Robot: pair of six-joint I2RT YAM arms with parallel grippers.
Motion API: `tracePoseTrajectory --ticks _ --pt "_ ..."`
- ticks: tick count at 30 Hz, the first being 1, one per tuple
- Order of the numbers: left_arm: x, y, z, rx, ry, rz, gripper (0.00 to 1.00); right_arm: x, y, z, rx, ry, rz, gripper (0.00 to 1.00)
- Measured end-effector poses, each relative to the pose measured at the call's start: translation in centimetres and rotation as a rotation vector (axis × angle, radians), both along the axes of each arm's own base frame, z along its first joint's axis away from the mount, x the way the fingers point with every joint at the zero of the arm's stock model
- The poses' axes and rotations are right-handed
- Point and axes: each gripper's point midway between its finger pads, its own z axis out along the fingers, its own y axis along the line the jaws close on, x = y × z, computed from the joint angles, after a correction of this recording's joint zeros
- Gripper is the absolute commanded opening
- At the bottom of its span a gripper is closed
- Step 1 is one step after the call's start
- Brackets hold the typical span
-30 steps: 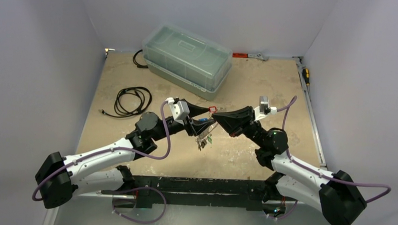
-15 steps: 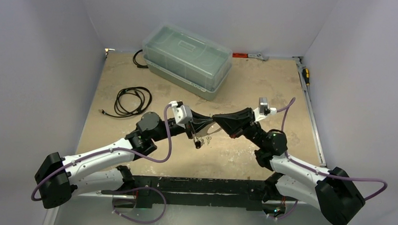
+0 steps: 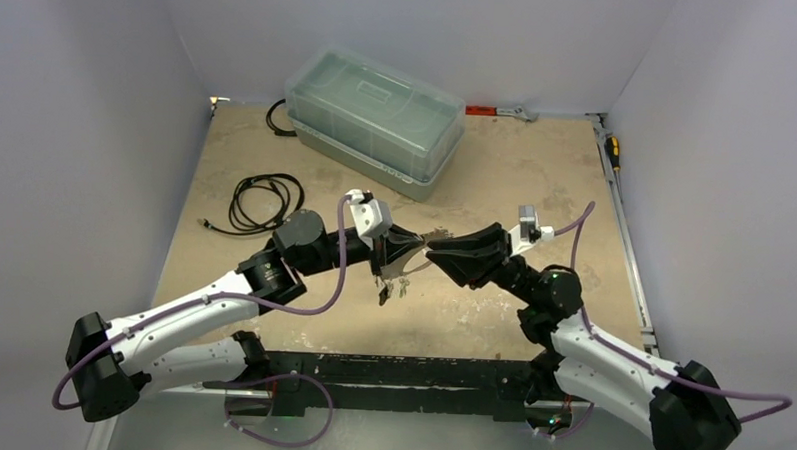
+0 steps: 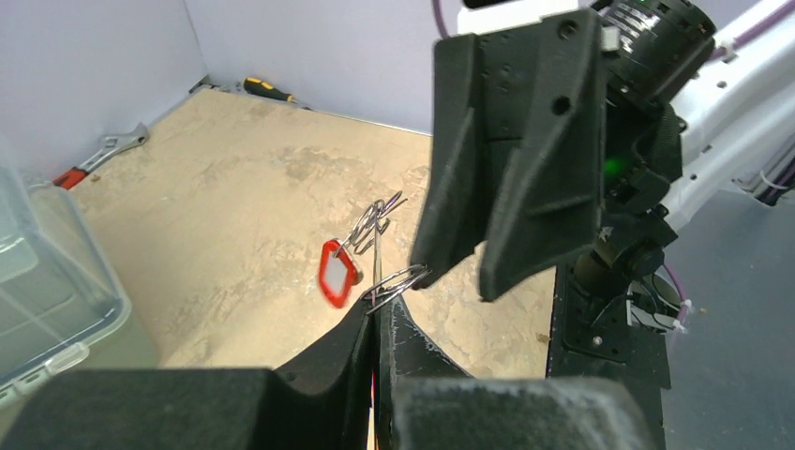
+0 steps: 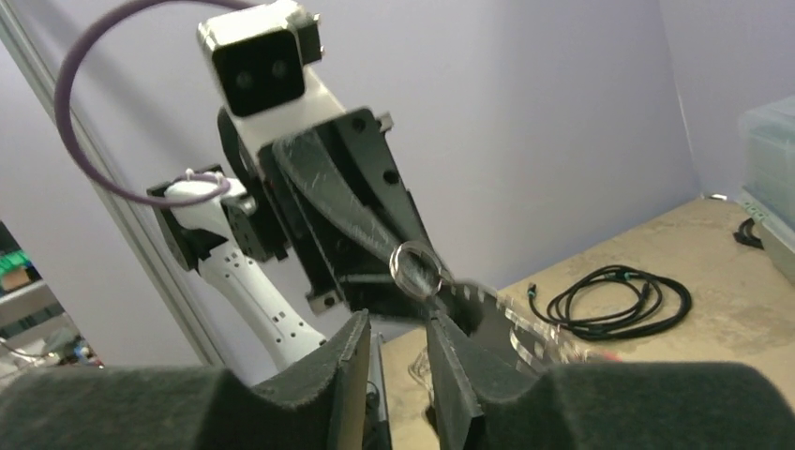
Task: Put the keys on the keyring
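Pinched at its rim by the left gripper, jaws pressed together, the keyring could be knocked loose by the slightly spread right gripper just beside it.

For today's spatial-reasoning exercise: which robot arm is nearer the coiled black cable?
Left. The left arm has its wrist joints close beside the coiled black cable; the right arm lies well away, beyond the left arm.

Left arm, right arm: white shells, black joints, purple cable along each. Right gripper black, wedge fingers with screw holes; green light on wrist.
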Motion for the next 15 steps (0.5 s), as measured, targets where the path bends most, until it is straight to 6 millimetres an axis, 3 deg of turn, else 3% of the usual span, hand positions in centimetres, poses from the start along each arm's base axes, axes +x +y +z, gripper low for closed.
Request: tracePoseTrajectory --ticks 8,15 --pt "-0.2 1.2 2.0 0.085 0.037 0.019 0.00 -0.6 -1.4 0.8 -0.099 -0.089 -0.100 0.66" --pt "-1.2 2.2 -0.5 0.258 0.107 -0.012 0.00 0.4 -1.4 2.2 -0.248 -0.200 -0.183 0.84"
